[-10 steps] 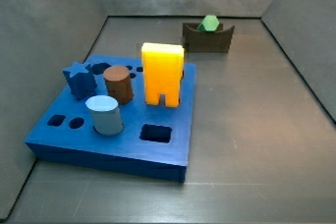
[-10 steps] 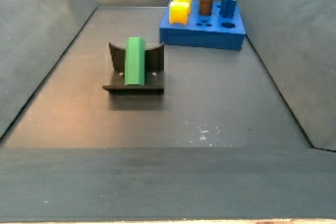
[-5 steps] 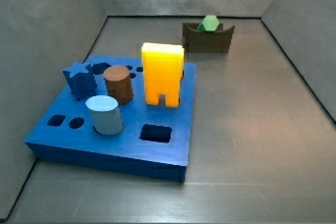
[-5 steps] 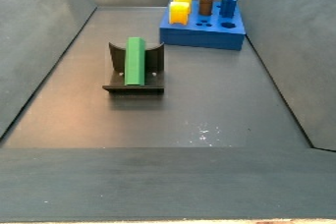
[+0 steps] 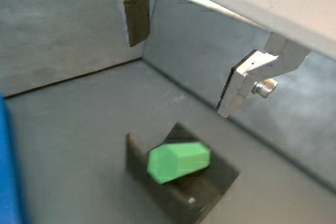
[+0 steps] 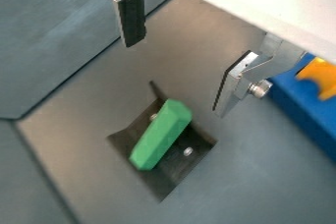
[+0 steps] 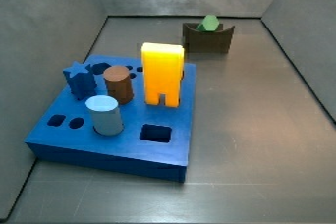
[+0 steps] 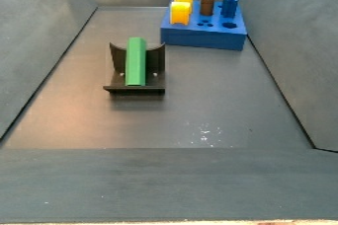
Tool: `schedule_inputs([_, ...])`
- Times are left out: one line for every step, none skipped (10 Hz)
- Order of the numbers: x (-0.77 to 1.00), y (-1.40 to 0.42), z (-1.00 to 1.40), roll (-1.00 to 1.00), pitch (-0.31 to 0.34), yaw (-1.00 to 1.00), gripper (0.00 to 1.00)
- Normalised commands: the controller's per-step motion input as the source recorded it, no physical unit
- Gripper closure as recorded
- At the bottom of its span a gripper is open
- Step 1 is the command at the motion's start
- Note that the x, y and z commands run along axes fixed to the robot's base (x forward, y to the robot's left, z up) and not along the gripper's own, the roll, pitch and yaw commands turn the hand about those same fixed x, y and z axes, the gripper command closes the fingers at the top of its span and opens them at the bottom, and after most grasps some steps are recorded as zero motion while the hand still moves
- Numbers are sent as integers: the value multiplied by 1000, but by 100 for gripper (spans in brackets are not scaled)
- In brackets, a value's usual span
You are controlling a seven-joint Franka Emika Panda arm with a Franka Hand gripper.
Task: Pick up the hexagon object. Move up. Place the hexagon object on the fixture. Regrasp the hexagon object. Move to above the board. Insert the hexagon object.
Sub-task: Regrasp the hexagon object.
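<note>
Hanging above the fixture [image 6: 164,147], the gripper [image 6: 188,46] is released: its two silver fingers [image 6: 128,10] stand wide apart with nothing between them. Below the gripper, the green hexagon object [image 6: 159,136] lies in the notch of the fixture, also seen in both side views [image 8: 134,59] [image 7: 210,22]. The blue board [image 7: 112,130] with its pegs sits well apart from the fixture.

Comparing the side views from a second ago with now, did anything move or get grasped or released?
Only the gripper turned. The hexagon object lies in the fixture as before, and the pieces on the board keep their places. The gripper is open above the hexagon object, holding nothing; it appears in the wrist views, and its fingertips at the top edge of one side view.
</note>
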Motion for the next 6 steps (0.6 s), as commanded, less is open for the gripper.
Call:
schedule_inputs([15, -21, -7, 1000, -5, 43, 0])
schedule_inputs([31, -24, -5, 1000, 9, 45, 0])
schedule_inputs([43, -27, -8, 1000, 19, 47, 0])
schedule_inputs([59, -31, -8, 1000, 37, 51, 0])
schedule_inputs([66, -31, -7, 1000, 50, 56, 0])
schedule_inputs([86, -36, -14, 1000, 93, 74, 0])
